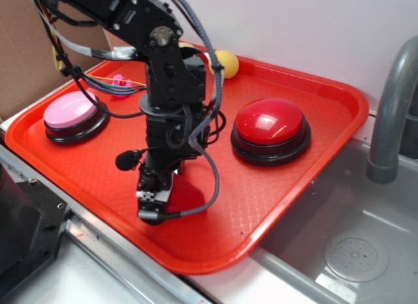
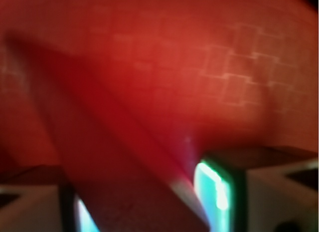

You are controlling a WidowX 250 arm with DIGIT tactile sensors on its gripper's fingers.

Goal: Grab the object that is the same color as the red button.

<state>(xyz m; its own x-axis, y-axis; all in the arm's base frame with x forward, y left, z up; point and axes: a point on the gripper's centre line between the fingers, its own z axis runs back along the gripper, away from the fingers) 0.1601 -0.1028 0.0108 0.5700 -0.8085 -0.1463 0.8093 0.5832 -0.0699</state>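
Note:
The red button [image 1: 269,121], a glossy red dome on a black base, sits at the right of the red tray [image 1: 98,167]. The object, a small matte red wedge block [image 1: 187,193], lies near the tray's front edge. My gripper [image 1: 151,209] is down at the tray surface on the wedge's left side. In the blurred wrist view the wedge [image 2: 124,182] fills the gap of the gripper [image 2: 142,212], touching both pads, so the gripper is shut on it. Most of the wedge's left part is hidden behind the gripper in the exterior view.
A pink-domed button [image 1: 70,111] stands at the tray's left, a pink duck [image 1: 119,83] behind it, and a yellow dome [image 1: 226,62] at the back edge. A grey sink basin [image 1: 353,252] and faucet [image 1: 392,114] lie to the right. Cardboard [image 1: 19,49] stands behind left.

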